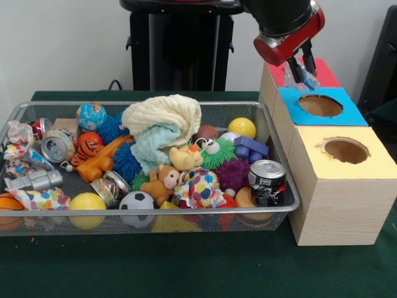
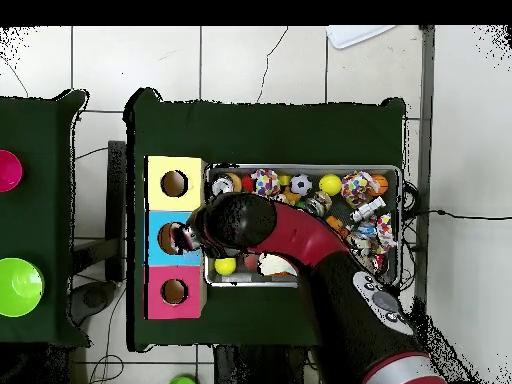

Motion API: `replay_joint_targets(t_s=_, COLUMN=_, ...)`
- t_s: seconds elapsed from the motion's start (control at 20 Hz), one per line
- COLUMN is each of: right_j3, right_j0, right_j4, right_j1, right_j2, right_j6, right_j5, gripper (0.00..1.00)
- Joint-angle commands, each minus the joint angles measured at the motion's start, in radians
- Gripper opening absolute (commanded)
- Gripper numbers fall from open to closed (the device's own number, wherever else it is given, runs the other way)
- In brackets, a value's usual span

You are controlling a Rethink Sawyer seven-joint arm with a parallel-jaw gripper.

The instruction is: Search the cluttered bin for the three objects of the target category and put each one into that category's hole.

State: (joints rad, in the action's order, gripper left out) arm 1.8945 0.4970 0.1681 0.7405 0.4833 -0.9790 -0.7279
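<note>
My gripper [image 1: 302, 77] hangs just above the far edge of the blue box's hole [image 1: 320, 105]. Its dark fingers [image 1: 291, 73] are shut on a small pale crumpled piece [image 1: 309, 81]. In the overhead view the gripper [image 2: 186, 238] sits right beside the blue box's hole [image 2: 170, 238], with the arm reaching across the wire bin [image 2: 398, 172]. The bin [image 1: 280, 162] holds drink cans [image 1: 267, 181], a crushed can [image 1: 57, 144], balls [image 1: 242, 127], plush toys [image 1: 162, 182] and patterned crumpled paper [image 1: 200, 186].
Three wooden boxes stand in a row beside the bin: a yellow-topped one with a hole [image 1: 345, 150], the blue one, and a pink one [image 1: 325, 72] behind. A cream and mint cloth [image 1: 162, 118] is heaped mid-bin. Pink [image 2: 6, 170] and green [image 2: 18, 286] discs lie on another table.
</note>
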Motion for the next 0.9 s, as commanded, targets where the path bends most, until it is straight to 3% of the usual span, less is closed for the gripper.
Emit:
replay_joint_targets(t_s=0.05, right_j3=0.038, right_j0=-0.021, right_j4=0.070, right_j1=-0.058, right_j2=-0.018, right_j6=-0.262, right_j5=0.056, gripper=0.00)
replay_joint_targets(t_s=0.9, right_j3=0.066, right_j0=-0.044, right_j4=0.113, right_j1=-0.092, right_j2=-0.009, right_j6=-0.259, right_j5=0.188, gripper=0.00)
